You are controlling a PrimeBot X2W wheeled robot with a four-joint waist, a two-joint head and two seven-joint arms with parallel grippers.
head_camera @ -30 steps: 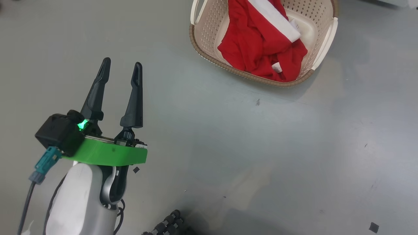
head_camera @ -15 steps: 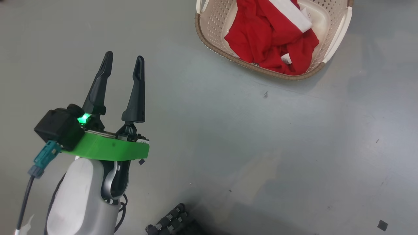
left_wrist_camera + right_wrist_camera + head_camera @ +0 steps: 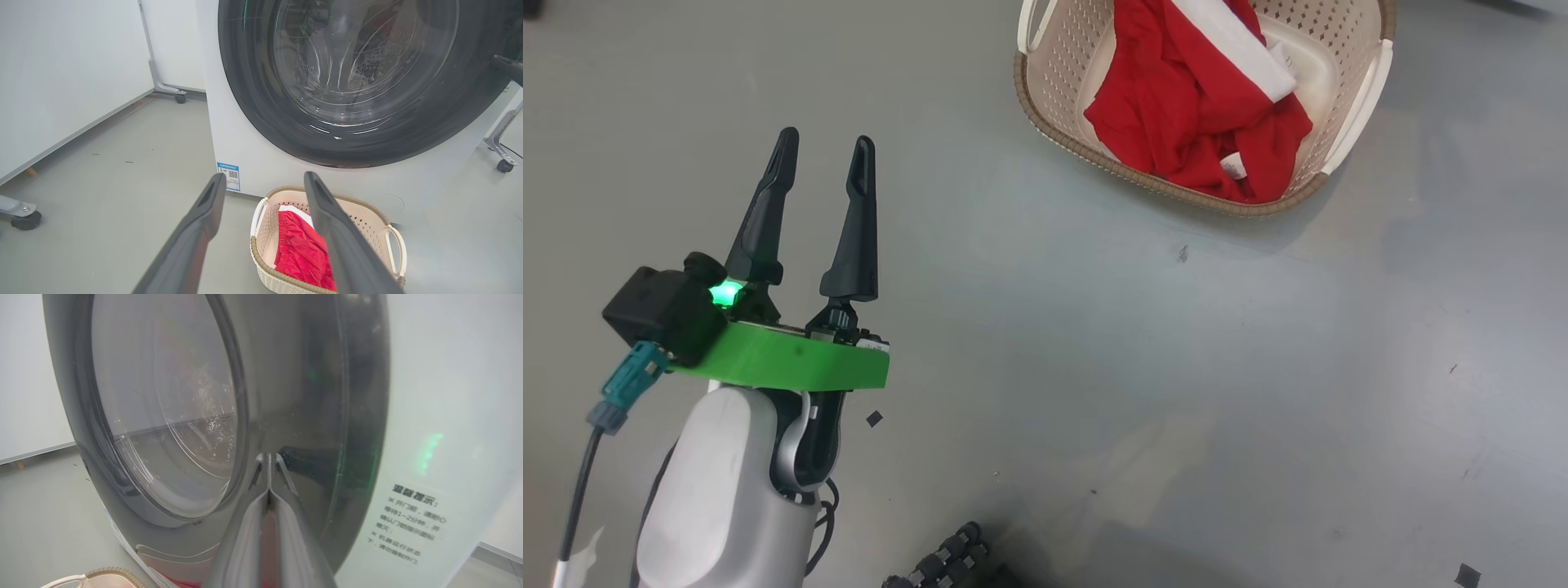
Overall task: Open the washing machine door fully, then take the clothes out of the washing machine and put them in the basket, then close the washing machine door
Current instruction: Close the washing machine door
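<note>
I have the basket point(image 3: 1052, 77) on the floor point(image 3: 1176, 367), just before the washing machine point(image 3: 245, 155) and below the washing machine door point(image 3: 253, 102). The clothes point(image 3: 1176, 114) lie in the basket. My left gripper point(image 3: 825, 147) hangs over the floor, left of the basket and apart from it. My right gripper point(image 3: 268, 457) is close against the door's rim.

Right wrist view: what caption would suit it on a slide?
The right claw, shut, points at the glossy black rim of the washing machine door.
</note>
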